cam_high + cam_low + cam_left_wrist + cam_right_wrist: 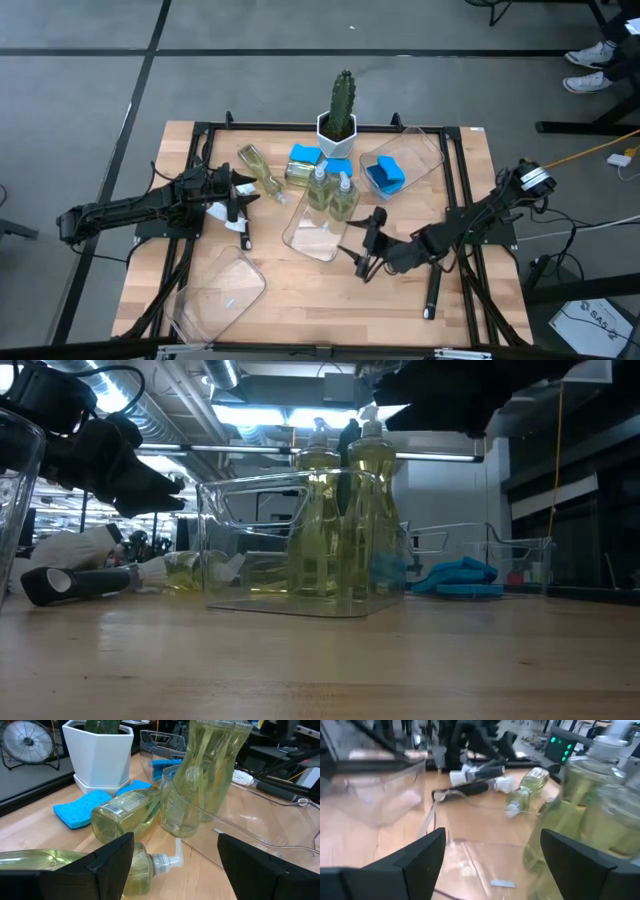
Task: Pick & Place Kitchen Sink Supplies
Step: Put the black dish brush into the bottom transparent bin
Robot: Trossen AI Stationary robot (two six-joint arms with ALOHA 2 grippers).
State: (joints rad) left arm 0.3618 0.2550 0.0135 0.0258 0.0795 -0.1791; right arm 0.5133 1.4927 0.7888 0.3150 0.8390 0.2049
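Two clear bottles of yellow-green liquid [331,193] stand upright in a clear tray [312,238] at the table's middle. Two more bottles lie on their sides on the wood, one [258,165] near my left gripper and one [130,812] beside a blue sponge [82,807]. Another blue sponge [385,175] lies in the far right tray. A black-handled brush [240,225] lies under my left arm. My left gripper [245,192] is open, just left of the lying bottle [65,865]. My right gripper [358,245] is open at the middle tray's right near corner.
A cactus in a white pot [340,110] stands at the far edge, behind the sponges. A clear tray [220,290] with nothing in it sits near the left near corner. A second black brush [432,295] lies under the right arm. Black frame rails [465,180] line both sides.
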